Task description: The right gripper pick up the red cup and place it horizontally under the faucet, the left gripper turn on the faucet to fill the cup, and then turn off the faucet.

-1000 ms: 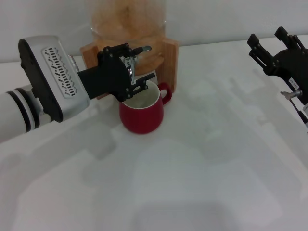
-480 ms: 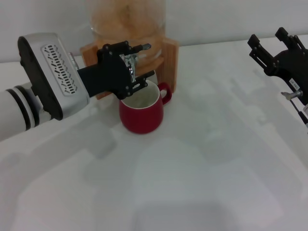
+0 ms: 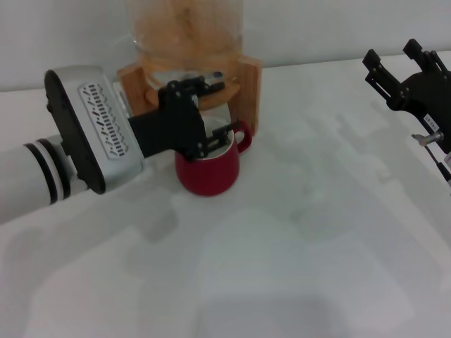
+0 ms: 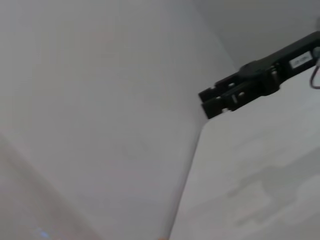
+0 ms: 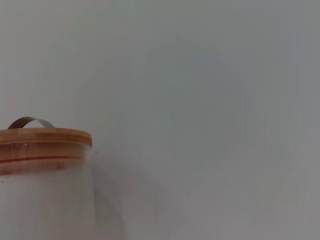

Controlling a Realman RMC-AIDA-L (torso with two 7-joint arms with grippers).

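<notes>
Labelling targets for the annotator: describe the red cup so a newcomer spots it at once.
Start at the wooden-framed drink dispenser at the back of the white table. Directly in front of it stands the red cup, upright, with the left gripper above its rim. It is the only dark-red item, squat, with a small loop handle.

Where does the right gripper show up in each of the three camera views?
Head view: the right gripper is raised at the right edge, far from the red cup.
Left wrist view: it shows at the upper right, black against the wall.
Right wrist view: not in it; only the dispenser's lid shows.
Shared landmark: the white table, also in the left wrist view.
</notes>
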